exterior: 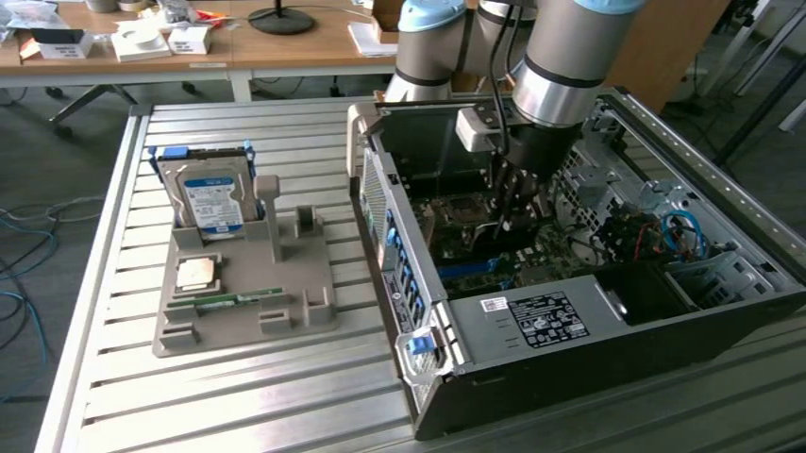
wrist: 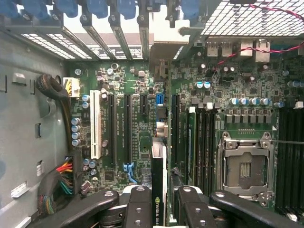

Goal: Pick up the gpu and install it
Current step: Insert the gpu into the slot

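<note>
In the exterior view we see the arm [exterior: 554,57] reaching down from above into the open computer case [exterior: 422,311], which lies on its side on the slatted desk [exterior: 252,406] toward the exterior view's right edge, so the board inside faces up for access; the hand [exterior: 519,179] is deep inside the case, over the middle of the board. Near the desk's opposite edge sits a grey holder [exterior: 309,316] that keeps the spare parts upright or flat for easy gripping; it carries the hard drive [exterior: 211,200], a processor chip [exterior: 198,274] and a memory stick [exterior: 226,301].

In the wrist view we look straight down on the motherboard [wrist: 118,166]; the fingers [wrist: 139,204] are clamped on the gpu [wrist: 157,211], one on each flat face, so we see the card edge-on. It runs in line with the long black slots [wrist: 128,128] and points toward the bracket openings [wrist: 142,33] in the case's rear wall; we judge this lines it up for pressing straight down. It is over the board between two slots; whether its lower edge touches one we cannot tell. The processor socket [wrist: 244,166] lies well apart from it.
</note>
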Robot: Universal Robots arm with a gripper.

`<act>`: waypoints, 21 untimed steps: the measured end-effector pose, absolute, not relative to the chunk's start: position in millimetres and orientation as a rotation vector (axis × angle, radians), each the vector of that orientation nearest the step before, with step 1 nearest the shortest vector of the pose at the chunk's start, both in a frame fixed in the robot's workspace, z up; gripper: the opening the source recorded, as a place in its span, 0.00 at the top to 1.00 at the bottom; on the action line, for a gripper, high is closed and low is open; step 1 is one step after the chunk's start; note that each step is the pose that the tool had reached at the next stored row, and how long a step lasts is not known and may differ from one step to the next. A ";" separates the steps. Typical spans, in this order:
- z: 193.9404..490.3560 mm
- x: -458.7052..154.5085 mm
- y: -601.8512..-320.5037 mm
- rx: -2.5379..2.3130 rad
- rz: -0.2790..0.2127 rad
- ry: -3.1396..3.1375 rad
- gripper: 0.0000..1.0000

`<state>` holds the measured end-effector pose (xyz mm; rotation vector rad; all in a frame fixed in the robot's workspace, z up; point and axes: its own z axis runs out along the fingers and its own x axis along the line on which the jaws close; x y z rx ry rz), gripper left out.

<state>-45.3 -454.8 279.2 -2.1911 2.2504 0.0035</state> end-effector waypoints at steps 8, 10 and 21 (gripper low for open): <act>278.5 -49.2 -454.8 -2.191 0.003 2.250 0.74; 278.5 -50.4 -454.8 -2.191 0.003 2.250 0.74; 278.5 -52.6 -455.9 -2.191 0.002 2.250 0.74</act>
